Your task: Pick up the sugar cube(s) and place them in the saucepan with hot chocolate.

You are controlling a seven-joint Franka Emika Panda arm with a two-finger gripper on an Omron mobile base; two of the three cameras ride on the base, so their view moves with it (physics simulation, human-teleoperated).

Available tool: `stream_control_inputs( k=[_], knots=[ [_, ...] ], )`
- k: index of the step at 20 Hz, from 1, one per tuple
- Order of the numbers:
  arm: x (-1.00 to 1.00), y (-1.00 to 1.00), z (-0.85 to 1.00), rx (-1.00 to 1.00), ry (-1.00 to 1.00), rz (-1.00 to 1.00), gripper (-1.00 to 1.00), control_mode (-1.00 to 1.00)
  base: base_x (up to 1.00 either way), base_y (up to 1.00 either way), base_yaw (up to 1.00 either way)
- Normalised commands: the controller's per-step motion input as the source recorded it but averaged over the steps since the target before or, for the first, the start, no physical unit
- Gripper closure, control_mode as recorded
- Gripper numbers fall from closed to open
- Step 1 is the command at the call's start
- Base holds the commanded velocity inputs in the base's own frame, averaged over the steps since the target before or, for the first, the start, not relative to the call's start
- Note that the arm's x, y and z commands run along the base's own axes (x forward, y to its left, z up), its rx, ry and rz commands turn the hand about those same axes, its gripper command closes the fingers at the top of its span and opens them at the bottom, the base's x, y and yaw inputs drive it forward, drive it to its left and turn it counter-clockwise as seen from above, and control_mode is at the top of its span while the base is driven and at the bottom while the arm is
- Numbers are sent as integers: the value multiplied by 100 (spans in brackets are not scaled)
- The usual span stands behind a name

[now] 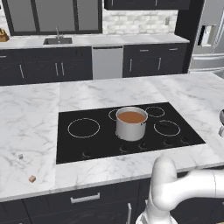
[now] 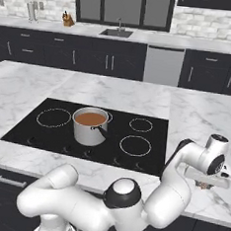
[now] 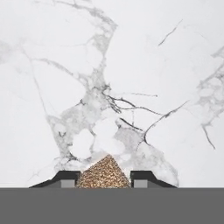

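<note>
Saucepan (image 1: 131, 127) of shiny silver steel, cylindrical and filled with smooth reddish-brown hot chocolate (image 1: 131, 117), stands on the black glass cooktop (image 1: 87, 144) set in the white marble desk (image 1: 30, 118). Well to the saucepan's right, the gripper (image 3: 105, 179) is clenched on a speckled golden-brown sugar cube (image 3: 105, 171), its fingertips (image 3: 68, 180) touching both sides. One corner points away from the hand; no axis is longer. Far left of the saucepan lie a tiny pale grey cube (image 1: 20, 156) and a tan cube (image 1: 32, 178).

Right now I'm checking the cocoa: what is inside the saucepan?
The saucepan holds hot chocolate, flat and near the rim. The liquid covers whatever lies under its surface.
</note>
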Motion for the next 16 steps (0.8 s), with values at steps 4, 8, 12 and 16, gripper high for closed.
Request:
stream_control_inputs(
  k=[4, 8, 12, 16],
  knots=[
    [-1, 0, -2, 0, 0, 0, 100, -100, 0, 0, 0],
    [-34, 16, 53, 0, -24, 0, 100, -100, 0, 0, 0],
    [-43, 61, 95, 0, -34, 4, 100, -100, 0, 0, 0],
    [-10, 100, 99, 0, -20, 12, 100, -100, 0, 0, 0]
  ],
)
